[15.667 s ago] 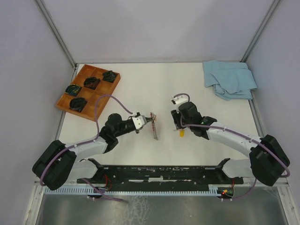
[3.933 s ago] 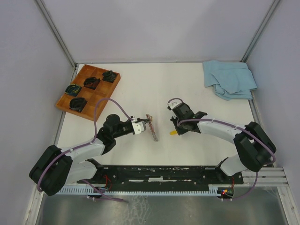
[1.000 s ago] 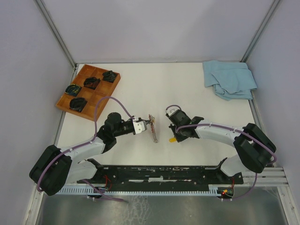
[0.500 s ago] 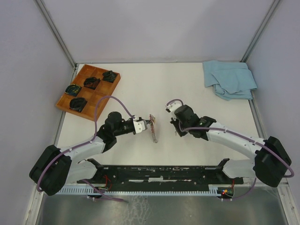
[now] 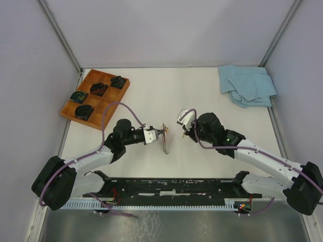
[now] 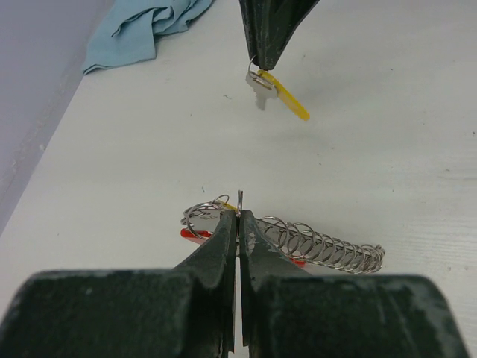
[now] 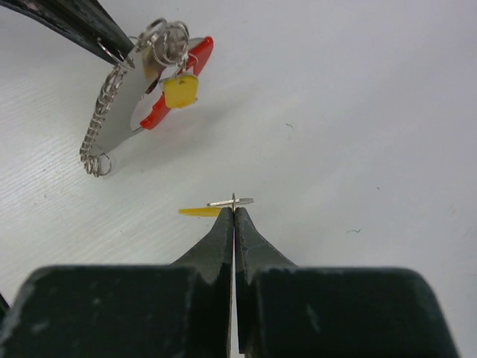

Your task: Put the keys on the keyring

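My left gripper [image 6: 238, 214] [image 5: 160, 132] is shut on the keyring [image 6: 204, 213], pinching its thin ring well above the table. The beaded chain [image 6: 322, 246] and red strap [image 7: 176, 80] hang from it, along with a small yellow tag [image 7: 181, 91]. My right gripper [image 7: 234, 208] [image 5: 188, 134] is shut on a small silver key [image 6: 260, 89] with a yellow piece [image 6: 288, 104] beside it, both held off the table. In the right wrist view this key [image 7: 231, 201] shows edge-on at the fingertips. A short gap separates the two grippers, tips facing each other.
A wooden tray [image 5: 90, 112] holding black coiled items stands at the back left. A crumpled blue cloth [image 5: 247, 84] lies at the back right, and shows as the blue cloth [image 6: 141, 30] in the left wrist view.
My right gripper has lifted the silver key and yellow piece off the table and turned its tips toward the keyring. The left gripper has stayed almost still.
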Tool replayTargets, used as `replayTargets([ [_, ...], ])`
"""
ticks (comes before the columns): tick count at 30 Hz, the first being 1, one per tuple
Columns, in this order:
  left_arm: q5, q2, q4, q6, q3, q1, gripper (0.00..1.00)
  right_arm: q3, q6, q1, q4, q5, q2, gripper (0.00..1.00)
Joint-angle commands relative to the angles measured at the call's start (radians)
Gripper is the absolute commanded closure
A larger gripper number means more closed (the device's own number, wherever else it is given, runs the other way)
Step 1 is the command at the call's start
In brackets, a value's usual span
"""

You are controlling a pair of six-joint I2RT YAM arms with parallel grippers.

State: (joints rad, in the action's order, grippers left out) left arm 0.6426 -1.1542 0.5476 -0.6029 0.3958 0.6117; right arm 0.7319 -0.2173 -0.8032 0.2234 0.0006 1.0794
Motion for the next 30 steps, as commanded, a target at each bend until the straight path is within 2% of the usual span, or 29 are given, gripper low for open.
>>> replayTargets([
  [1,0.059,0.009,0.0,-0.044,0.038,-0.004,0.97,-0.008,-0.115,-0.001,-0.127,-0.11,-0.036,0.99],
  [9,0.122,0.025,-0.06,-0.147,0.051,-0.007,0.97,-0.041,-0.277,-0.001,-0.188,-0.244,-0.033,0.97],
  [12,0.121,0.022,-0.06,-0.161,0.049,-0.007,0.97,-0.104,-0.437,-0.002,-0.253,-0.351,-0.043,0.94],
  [15,0.122,0.018,-0.058,-0.17,0.057,-0.007,0.97,-0.145,-0.397,-0.003,-0.359,-0.393,-0.042,0.96],
  [21,0.118,0.018,-0.066,-0.197,0.052,-0.007,0.97,-0.057,-0.476,-0.003,-0.246,-0.404,0.037,0.99],
  [30,0.088,0.05,0.015,-0.201,-0.006,-0.006,0.97,-0.129,-0.551,-0.023,-0.464,-0.389,0.059,0.99],
])
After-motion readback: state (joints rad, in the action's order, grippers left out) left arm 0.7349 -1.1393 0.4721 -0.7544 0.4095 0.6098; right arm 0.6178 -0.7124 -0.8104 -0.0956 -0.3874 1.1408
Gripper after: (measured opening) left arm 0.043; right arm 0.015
